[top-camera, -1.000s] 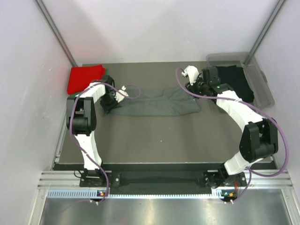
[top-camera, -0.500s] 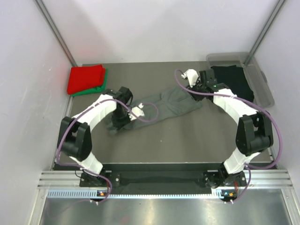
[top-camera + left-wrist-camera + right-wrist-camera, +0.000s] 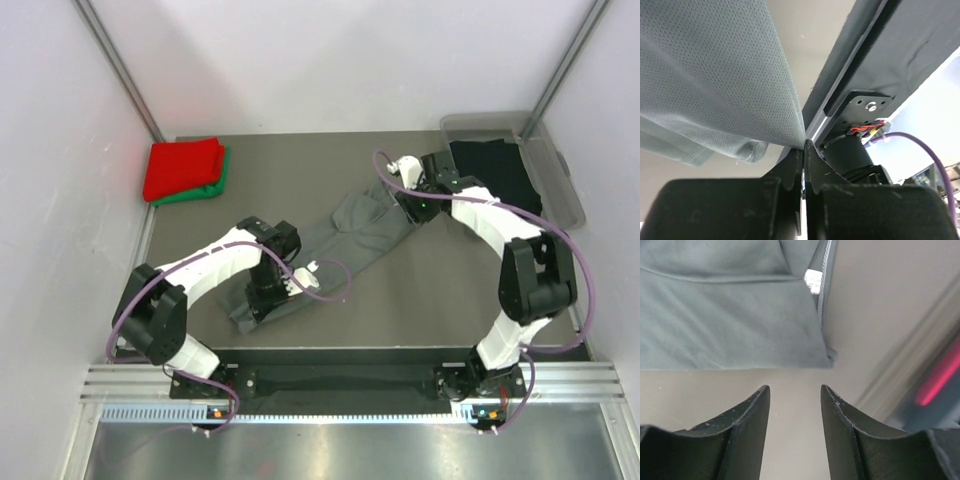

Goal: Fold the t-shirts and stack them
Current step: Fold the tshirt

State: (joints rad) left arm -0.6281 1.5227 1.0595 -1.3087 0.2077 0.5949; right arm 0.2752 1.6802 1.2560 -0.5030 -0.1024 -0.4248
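The desk (image 3: 420,290) is seen whole from above and behind; the grey shirt (image 3: 350,235) is shared, viewed closely from each wrist.

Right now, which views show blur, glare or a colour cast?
Top external: sharp, evenly lit; the red t-shirt tints the left wall reddish. Left wrist: the grey t-shirt weave is crisp, but the background at right is blown out white. Right wrist: the shirt is fairly sharp; the right edge is smeared, with a red streak.
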